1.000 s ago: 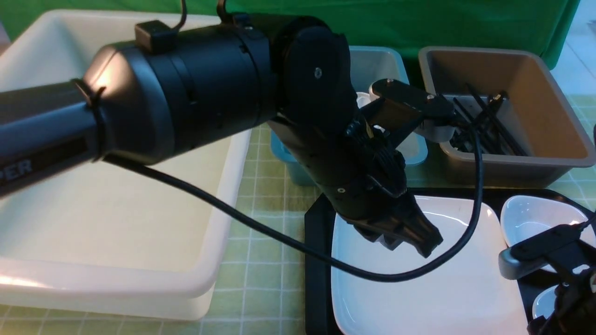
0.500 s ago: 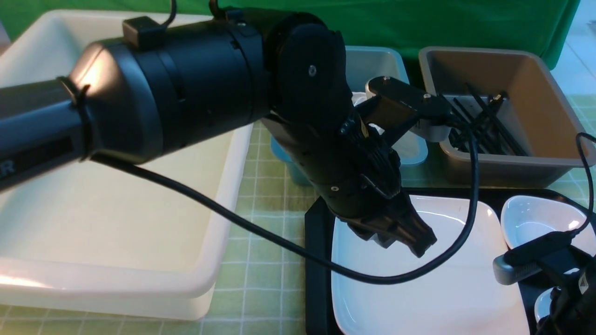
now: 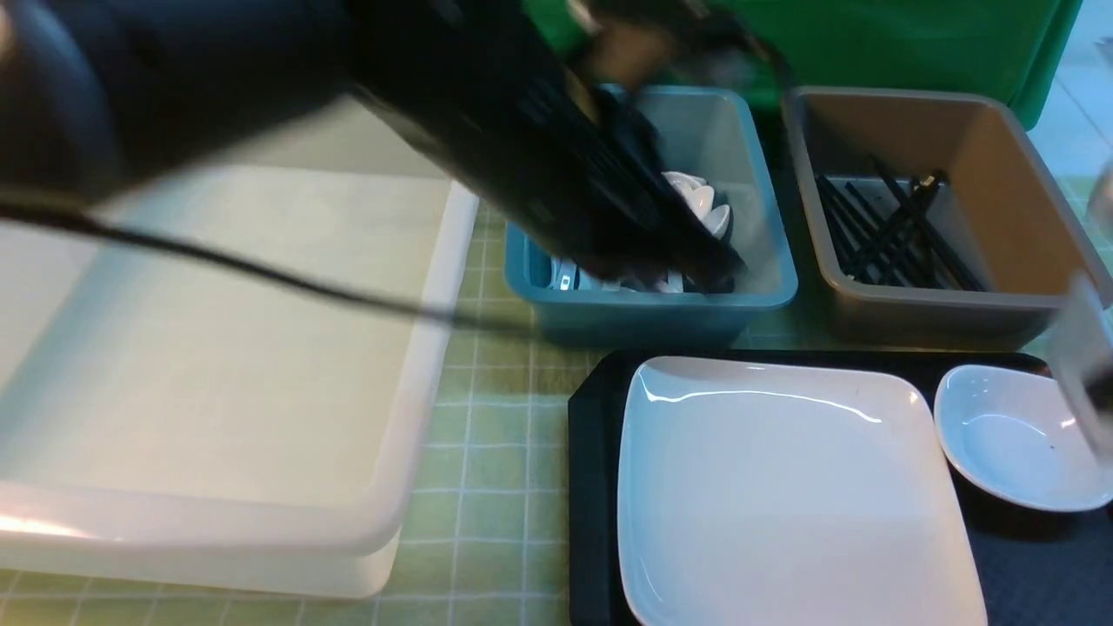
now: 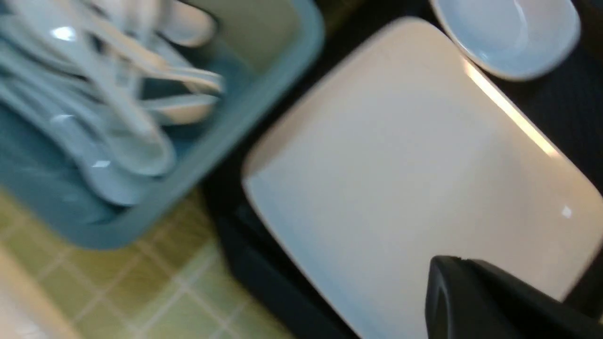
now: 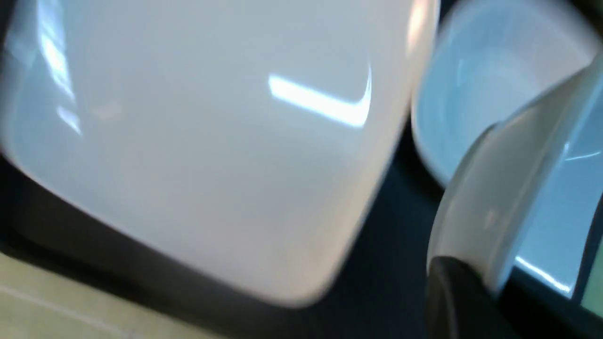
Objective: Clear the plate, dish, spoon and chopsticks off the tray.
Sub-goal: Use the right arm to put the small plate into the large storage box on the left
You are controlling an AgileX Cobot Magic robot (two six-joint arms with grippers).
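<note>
The white plate [image 3: 783, 496] lies on the black tray [image 3: 591, 452]. My right gripper [image 5: 490, 282] is shut on the rim of a small white dish [image 5: 499, 197]. That dish hangs tilted above the tray and shows as a pale blur [image 3: 1078, 348] at the front view's right edge. Another small dish [image 3: 1013, 448] rests on the tray right of the plate. My left gripper [image 4: 452, 282] is shut with nothing in it, above the blue bin. The left arm [image 3: 487, 130] is a dark blur over the blue bin. White spoons [image 3: 696, 196] lie in that bin, black chopsticks [image 3: 896, 226] in the brown bin.
A large white tub [image 3: 217, 348] fills the left side on the green checked cloth. The blue bin [image 3: 652, 313] and the brown bin [image 3: 939, 313] stand side by side just behind the tray. A green backdrop closes the far side.
My left arm swung up and back from just over the plate toward the blue bin. My right gripper shut on the dish at the tray's near right and lifted it.
</note>
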